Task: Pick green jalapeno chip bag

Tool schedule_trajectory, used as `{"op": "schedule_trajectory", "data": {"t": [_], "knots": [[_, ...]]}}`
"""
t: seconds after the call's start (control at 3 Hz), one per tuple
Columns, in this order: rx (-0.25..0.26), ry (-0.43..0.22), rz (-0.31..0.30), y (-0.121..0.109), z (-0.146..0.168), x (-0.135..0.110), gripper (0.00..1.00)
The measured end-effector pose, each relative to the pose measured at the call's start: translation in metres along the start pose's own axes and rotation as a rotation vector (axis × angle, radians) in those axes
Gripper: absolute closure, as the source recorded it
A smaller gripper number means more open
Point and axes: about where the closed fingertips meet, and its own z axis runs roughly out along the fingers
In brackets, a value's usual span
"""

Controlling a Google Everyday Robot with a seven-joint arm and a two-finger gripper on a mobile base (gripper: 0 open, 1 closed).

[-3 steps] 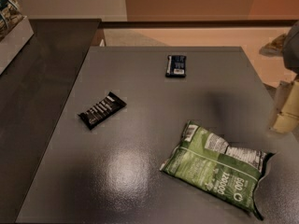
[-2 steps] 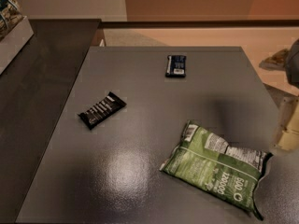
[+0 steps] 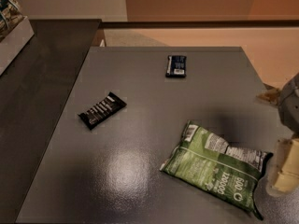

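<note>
The green jalapeno chip bag [image 3: 216, 168] lies flat on the grey table [image 3: 154, 120] at the front right, with its white nutrition panel and white print facing up. My gripper [image 3: 286, 169] is at the right edge of the view, just to the right of the bag and cut off by the frame. It holds nothing that I can see.
A small black bar wrapper with white stripes [image 3: 101, 110] lies left of centre. A small dark blue packet [image 3: 175, 66] lies toward the far side. A darker counter [image 3: 42, 73] adjoins the table on the left, with a white box [image 3: 11, 29] at its far end.
My gripper has moved down along the right edge and now sits lower, closer to the bag's right end. The bag and both small packets have not moved.
</note>
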Motion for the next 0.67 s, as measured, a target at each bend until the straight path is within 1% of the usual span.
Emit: {"op": "schedule_trajectory", "data": {"t": [0.33, 0.67], "knots": [[-0.015, 0.002, 0.006, 0.022, 0.024, 0.001, 0.0], [-0.02, -0.001, 0.021, 0.041, 0.05, -0.004, 0.0]]}}
